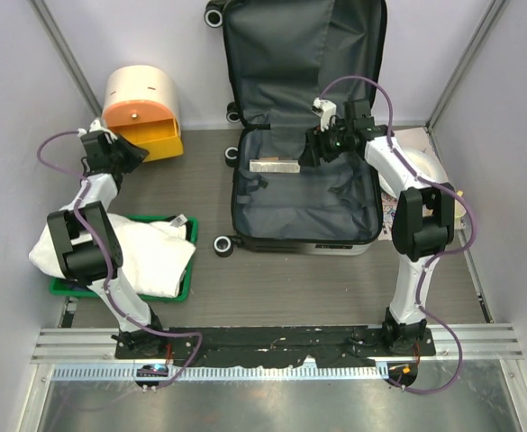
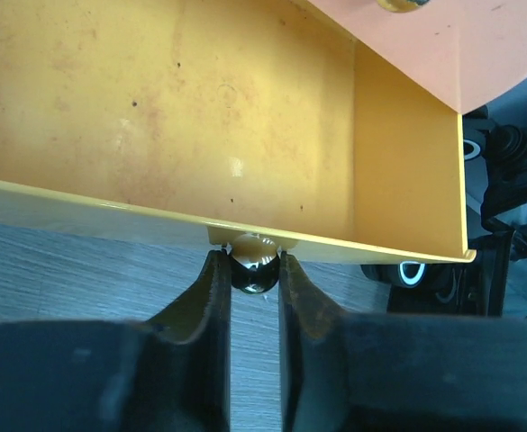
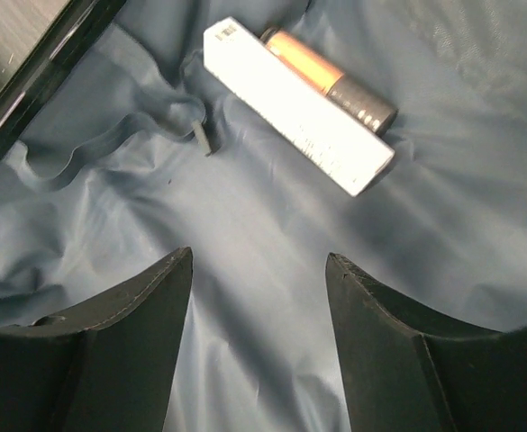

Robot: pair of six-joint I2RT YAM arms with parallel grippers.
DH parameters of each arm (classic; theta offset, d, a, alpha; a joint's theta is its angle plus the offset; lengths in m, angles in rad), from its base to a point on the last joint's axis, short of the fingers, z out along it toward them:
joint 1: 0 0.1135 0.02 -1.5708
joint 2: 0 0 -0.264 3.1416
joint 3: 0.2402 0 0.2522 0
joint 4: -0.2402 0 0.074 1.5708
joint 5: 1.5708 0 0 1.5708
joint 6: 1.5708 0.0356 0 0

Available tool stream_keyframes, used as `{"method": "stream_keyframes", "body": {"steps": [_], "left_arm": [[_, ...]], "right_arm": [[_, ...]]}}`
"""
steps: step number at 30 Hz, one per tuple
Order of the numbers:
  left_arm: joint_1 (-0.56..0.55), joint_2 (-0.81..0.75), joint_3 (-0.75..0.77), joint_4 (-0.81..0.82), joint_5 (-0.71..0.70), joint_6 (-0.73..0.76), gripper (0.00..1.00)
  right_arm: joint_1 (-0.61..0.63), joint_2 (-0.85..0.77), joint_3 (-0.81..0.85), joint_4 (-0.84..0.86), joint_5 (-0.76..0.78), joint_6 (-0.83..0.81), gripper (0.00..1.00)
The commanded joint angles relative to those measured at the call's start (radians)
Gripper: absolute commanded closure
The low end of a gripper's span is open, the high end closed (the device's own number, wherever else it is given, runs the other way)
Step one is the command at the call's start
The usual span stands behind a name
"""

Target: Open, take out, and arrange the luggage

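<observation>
The luggage (image 1: 304, 202) lies open at the table's middle, its lid propped against the back wall, dark grey lining showing. A white box (image 1: 275, 166) and a copper-and-black tube (image 3: 331, 76) lie in its lower half; the box also shows in the right wrist view (image 3: 299, 108). My right gripper (image 1: 322, 148) is open and empty, hovering over the lining just right of the box (image 3: 258, 256). My left gripper (image 1: 135, 153) is shut on the round dark knob (image 2: 252, 261) of the orange drawer (image 2: 200, 126), which is pulled out of the cream-and-orange cylinder (image 1: 141, 99).
A green tray (image 1: 186, 288) holding folded white cloth (image 1: 128, 252) sits at the near left. A white rounded object (image 1: 421, 162) and printed paper lie right of the luggage. Walls close in on both sides.
</observation>
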Motion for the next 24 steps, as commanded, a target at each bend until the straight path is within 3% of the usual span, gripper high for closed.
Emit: {"method": "stream_keyframes", "body": {"steps": [1,4,8,16,24], "left_arm": [[0.007,-0.065,-0.008,-0.002,0.031,-0.016,0.73],[0.008,-0.081,-0.007,-0.015,0.023,-0.002,0.40],[0.013,-0.152,-0.024,-0.038,0.055,0.032,0.24],[0.013,-0.297,-0.079,-0.065,0.132,0.119,0.23],[0.011,-0.403,-0.110,-0.076,0.153,0.159,0.23]], "right_arm": [[-0.001,0.077,0.110,0.068,0.001,0.008,0.33],[0.008,0.153,0.194,0.077,0.027,-0.004,0.32],[0.039,0.267,0.300,0.069,0.071,-0.102,0.31],[0.096,0.362,0.329,0.078,0.154,-0.329,0.26],[0.123,0.448,0.360,0.083,0.225,-0.407,0.23]]}}
